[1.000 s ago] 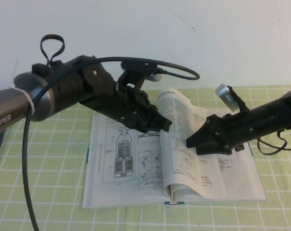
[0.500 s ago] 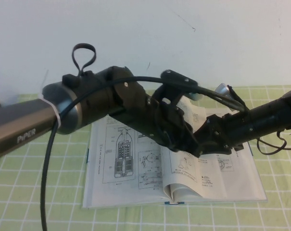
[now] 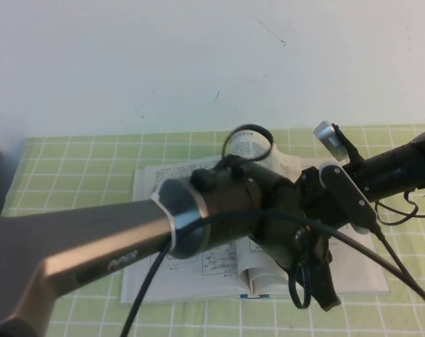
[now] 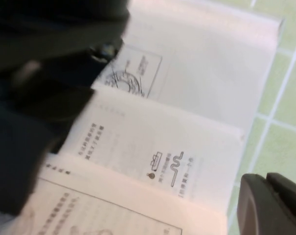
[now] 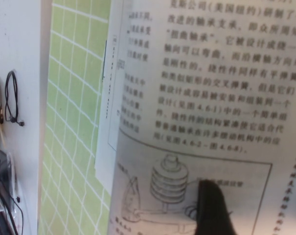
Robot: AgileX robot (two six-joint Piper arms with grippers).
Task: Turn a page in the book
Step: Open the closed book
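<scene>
- Book lies open at frame centre on the green checked cloth; page stands lifted mid-book, curling.
- Right gripper, centre-right, jaws apart, one fingertip against the page.
- Left gripper low centre-right above the book; finger state can't tell.
- Risk: the page slips off and falls back, or the left arm crumples it.
- White wall behind.

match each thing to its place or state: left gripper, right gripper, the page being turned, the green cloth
Things:
1. black left gripper
2. black right gripper
3. thin grey-white page
4. green checked cloth

Places or states:
a. flat under the large open book
b. lifted and curling above the spread
c. low over the book's near right part
d. open, fingertip at the lifted page's boxed drawing

Pairs: 1-c, 2-d, 3-b, 4-a
</scene>
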